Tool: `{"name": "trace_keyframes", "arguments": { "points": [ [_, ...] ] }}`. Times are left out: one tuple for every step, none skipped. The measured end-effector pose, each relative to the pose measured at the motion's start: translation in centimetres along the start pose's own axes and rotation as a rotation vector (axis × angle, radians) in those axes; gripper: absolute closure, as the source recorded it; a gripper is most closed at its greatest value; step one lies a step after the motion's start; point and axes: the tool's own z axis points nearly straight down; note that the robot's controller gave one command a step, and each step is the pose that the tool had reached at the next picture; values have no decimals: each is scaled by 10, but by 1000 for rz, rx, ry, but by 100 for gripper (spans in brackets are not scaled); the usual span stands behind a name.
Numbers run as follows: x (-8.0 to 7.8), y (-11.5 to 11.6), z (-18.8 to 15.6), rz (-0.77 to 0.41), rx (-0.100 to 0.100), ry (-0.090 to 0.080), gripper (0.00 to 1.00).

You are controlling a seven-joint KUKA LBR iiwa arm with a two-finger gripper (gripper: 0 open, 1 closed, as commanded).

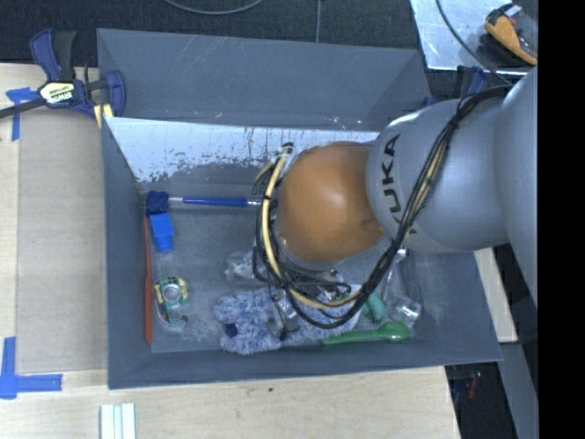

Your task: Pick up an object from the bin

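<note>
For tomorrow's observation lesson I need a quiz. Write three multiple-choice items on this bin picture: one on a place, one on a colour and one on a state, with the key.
1. Where in the bin does the small blue block lie?
A) by the view's right wall
B) by the view's left wall
C) in the front right corner

2. What colour is the spoon-shaped thing near the front wall?
A) red
B) yellow
C) green

3. How does the grey-blue cloth lie?
A) crumpled in a heap
B) folded neatly
C) spread flat along the back wall

Key:
1 B: it sits close to the left wall, just right of the long orange strip's upper end.
2 C: its bowl and handle are both green.
3 A: it is bunched up near the front wall.
</note>
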Motion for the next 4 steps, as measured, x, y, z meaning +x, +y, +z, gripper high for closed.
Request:
{"name": "trace_keyframes", "arguments": {
  "points": [
    [6,10,30,-426,10,-15,0],
    [5,-29,29,-136,2,-6,100],
    [5,-29,29,-136,2,-6,100],
    [7,-28,20,-135,0,-3,100]
  ]
}}
